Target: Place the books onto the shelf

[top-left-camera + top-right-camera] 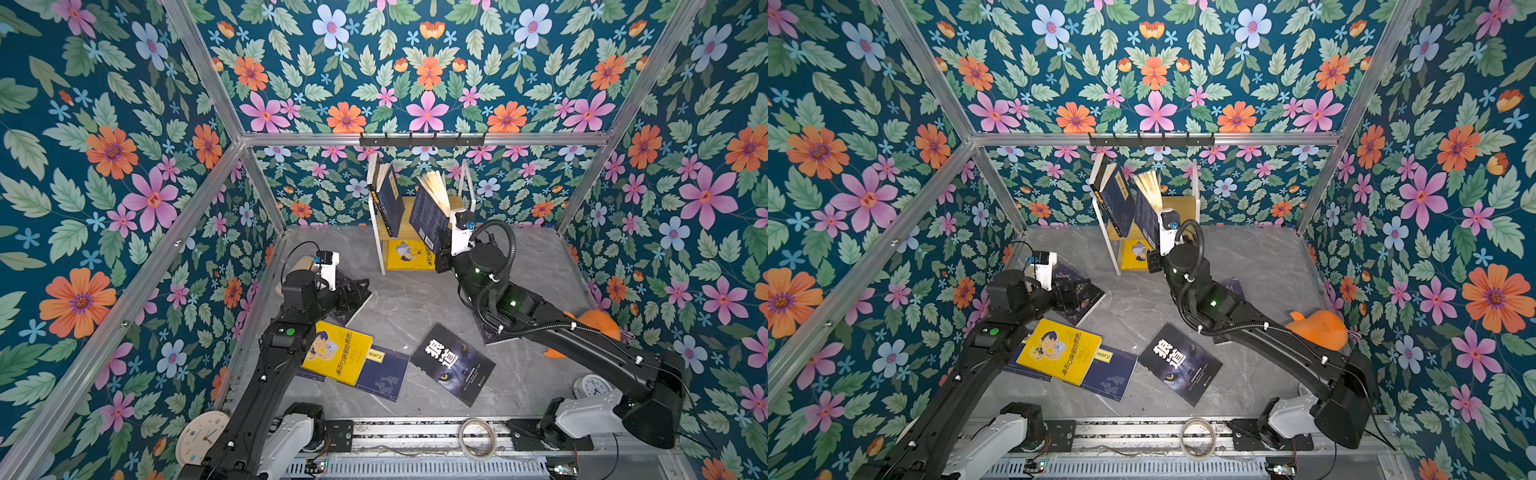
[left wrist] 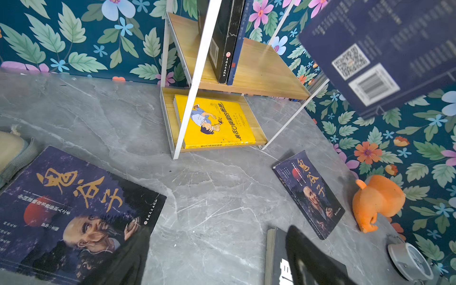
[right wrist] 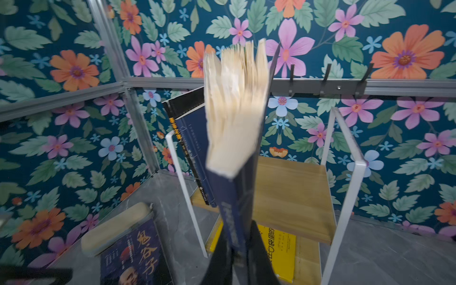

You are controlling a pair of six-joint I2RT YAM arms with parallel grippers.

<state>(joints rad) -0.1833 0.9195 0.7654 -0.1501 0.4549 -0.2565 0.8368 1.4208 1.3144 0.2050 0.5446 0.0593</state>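
Up against the back wall, the shelf [image 3: 291, 192] is a light, narrow rack on thin white legs, and my biggest worry is that a hard push would shove or tip it on the table [image 1: 415, 299]. Its upper board already carries two leaning books [image 1: 388, 199] at one end, and a yellow book [image 1: 409, 253] lies flat on the lower board. If I come in crooked, I could knock the leaners over or let my load slide off the front edge. The navy book [image 1: 428, 216] I carry is pinched only along its lower edge, so it tilts. Its pages [image 3: 237, 111] fan loosely open at the top and could catch on the frame or fold under. My right arm reaches forward with the wrist raised at the front of the upper tier. The right gripper [image 3: 238, 256] is clamped tight on that book, which as far as I can tell does not rest on the board. My left arm is bent low at the table's left side, the left gripper [image 1: 352, 291] spread wide and empty above a dark book [image 2: 74, 209] lying flat. Other books lie scattered on the table nearer my base.
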